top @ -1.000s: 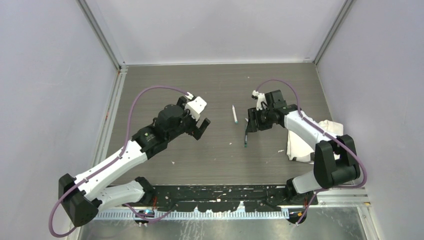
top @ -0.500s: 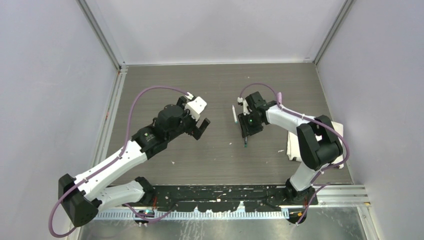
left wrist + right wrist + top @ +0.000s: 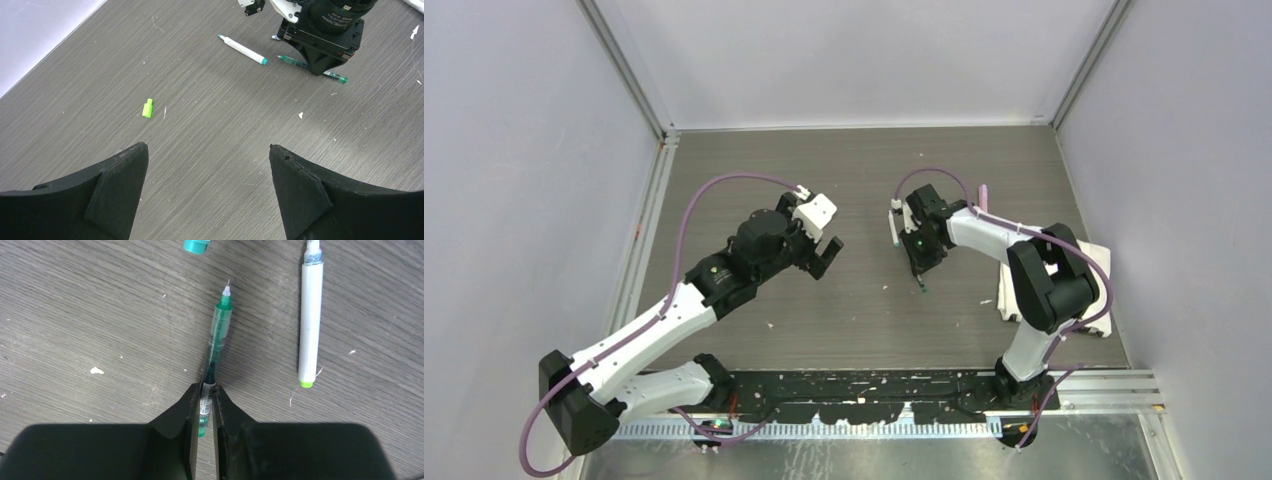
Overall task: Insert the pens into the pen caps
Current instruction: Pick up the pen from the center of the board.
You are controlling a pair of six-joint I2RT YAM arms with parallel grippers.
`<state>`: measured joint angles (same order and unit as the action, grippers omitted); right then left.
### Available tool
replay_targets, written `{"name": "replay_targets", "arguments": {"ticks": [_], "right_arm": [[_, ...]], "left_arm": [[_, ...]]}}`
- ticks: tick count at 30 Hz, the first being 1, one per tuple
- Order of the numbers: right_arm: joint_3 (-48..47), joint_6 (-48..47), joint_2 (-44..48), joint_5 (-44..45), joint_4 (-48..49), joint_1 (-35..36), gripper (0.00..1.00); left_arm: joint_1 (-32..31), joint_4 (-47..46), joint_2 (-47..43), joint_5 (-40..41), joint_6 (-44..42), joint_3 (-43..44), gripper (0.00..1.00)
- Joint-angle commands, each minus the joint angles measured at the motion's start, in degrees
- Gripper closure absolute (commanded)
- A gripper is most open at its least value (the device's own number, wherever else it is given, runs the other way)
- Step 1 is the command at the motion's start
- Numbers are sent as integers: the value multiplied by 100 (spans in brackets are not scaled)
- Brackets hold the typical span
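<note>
A dark green pen lies on the table with my right gripper shut on its rear end; its fine tip points away from the fingers. From above, only the rear end of this pen shows below the right gripper. A white pen lies just beside it, hidden from above by the right gripper. A bright green pen cap lies alone on the table ahead of my left gripper, which hangs open and empty above the table.
A teal stubby piece is cut off by the upper edge of the right wrist view. A white cloth lies at the right behind the right arm. White specks dot the table. Walls enclose the table on three sides.
The right arm moved down to the green pen, and its jaws closed on the pen's rear end. The left arm stayed put.
</note>
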<state>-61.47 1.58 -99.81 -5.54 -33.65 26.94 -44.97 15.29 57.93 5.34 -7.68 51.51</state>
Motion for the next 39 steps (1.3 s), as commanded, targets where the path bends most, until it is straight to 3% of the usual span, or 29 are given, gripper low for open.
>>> {"name": "replay_targets", "arguments": {"ticks": [1, 11, 17, 22, 39], "right_arm": [[-163, -135, -104, 87, -192, 5, 82], [-444, -600, -590, 3, -751, 10, 74], [-452, -638, -432, -136, -752, 7, 95], [-469, -713, -88, -400, -650, -23, 99], [-289, -1266, 1496, -3378, -652, -1079, 99]], "left_arm": [[23, -190, -141, -86, -50, 65, 9], [23, -201, -190, -87, -68, 54, 10], [23, -208, -168, -173, -37, 45, 10], [23, -226, -168, -149, -47, 34, 10], [24, -275, -162, -276, 281, 72, 8]]}}
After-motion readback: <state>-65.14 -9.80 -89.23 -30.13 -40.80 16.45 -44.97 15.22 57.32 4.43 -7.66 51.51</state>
